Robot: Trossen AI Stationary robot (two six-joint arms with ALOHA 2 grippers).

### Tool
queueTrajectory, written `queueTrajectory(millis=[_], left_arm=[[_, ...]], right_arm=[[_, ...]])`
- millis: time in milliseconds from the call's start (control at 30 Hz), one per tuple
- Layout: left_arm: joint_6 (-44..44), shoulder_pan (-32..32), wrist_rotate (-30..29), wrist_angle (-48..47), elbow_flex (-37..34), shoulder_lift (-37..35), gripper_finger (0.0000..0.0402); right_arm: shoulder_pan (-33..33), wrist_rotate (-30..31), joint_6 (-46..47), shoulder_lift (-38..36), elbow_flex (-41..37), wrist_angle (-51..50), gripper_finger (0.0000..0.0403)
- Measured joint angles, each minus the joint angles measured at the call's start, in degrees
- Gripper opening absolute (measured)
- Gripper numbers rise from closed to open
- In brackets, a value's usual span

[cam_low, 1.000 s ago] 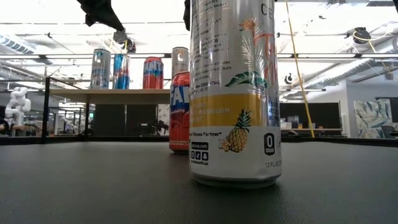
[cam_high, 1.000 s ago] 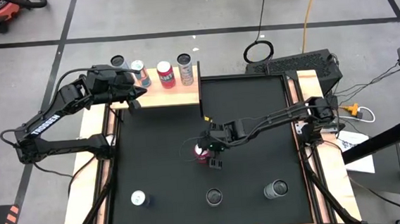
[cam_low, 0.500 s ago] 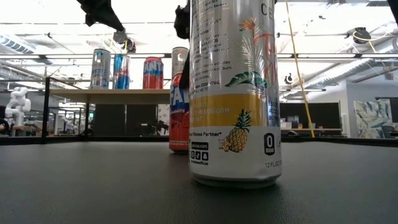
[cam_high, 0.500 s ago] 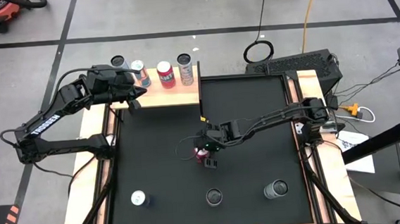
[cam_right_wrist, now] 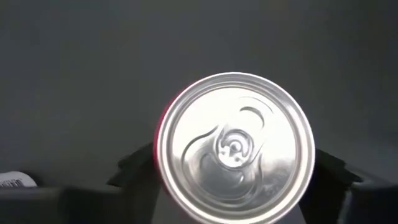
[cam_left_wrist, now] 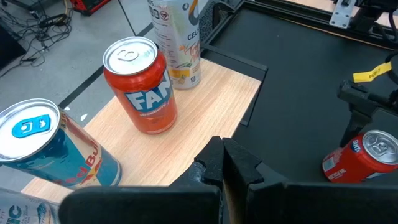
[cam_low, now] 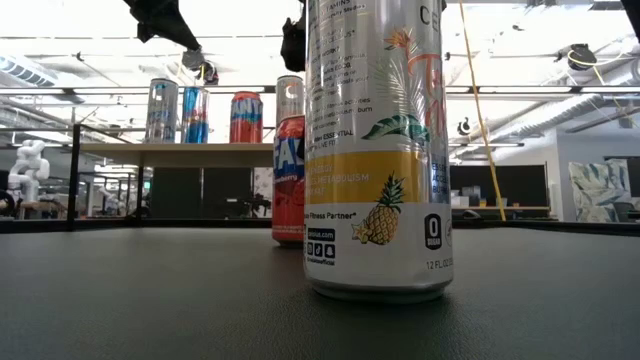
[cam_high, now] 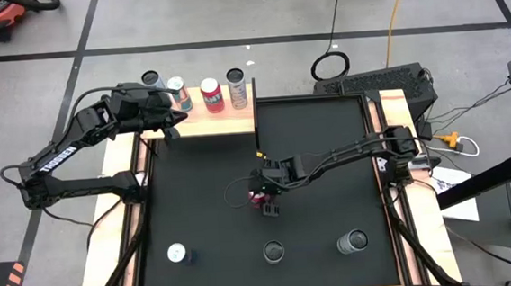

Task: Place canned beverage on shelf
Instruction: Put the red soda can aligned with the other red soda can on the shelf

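At the left, the left gripper (cam_high: 174, 118) hangs over the near edge of the shelf (cam_high: 198, 124), with its two fingers pressed together and holding nothing. On the shelf stand four cans in a row: a silver can (cam_high: 151, 79), a blue can (cam_high: 177, 85), a red can (cam_high: 211, 94) and a pale can (cam_high: 236, 85).

In the middle of the black mat (cam_high: 329, 156) stands the red beverage can (cam_high: 257, 195), upright. The right gripper (cam_high: 263, 196) is lowered from above around this can. In the right wrist view one dark finger (cam_right_wrist: 134, 165) is at each side of the can's silver top (cam_right_wrist: 235, 148), close to its wall. Whether they already press on the can, I cannot tell.

Along the near edge of the mat stand three more cans: a light can (cam_high: 178, 253), a dark-topped can (cam_high: 273, 251) and a grey can (cam_high: 353, 241), well apart from the right gripper.
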Motion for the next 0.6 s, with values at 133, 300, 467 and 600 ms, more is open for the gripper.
queueTrajectory(millis=[133, 300, 467, 600], left_arm=[[0.0, 0.0, 0.02, 0.0, 0.0, -0.01, 0.0001], [0.0, 0.0, 0.0, 0.0, 0.0, 0.0, 0.0001], [0.27, 0.0, 0.01, 0.0, 0.0, -0.01, 0.0001], [1.14, 0.0, 0.0, 0.0, 0.0, 0.0, 0.0001]], right_arm=[[-0.62, -0.28, 0.0, 0.01, 0.85, -0.54, 0.0246], [-1.46, 0.11, -1.42, 0.07, 3.97, -2.06, 0.0246], [-1.69, 0.15, -3.04, 0.08, 7.68, -5.64, 0.0246], [-2.5, 0.09, -6.08, 0.06, 12.18, -6.31, 0.0249]])
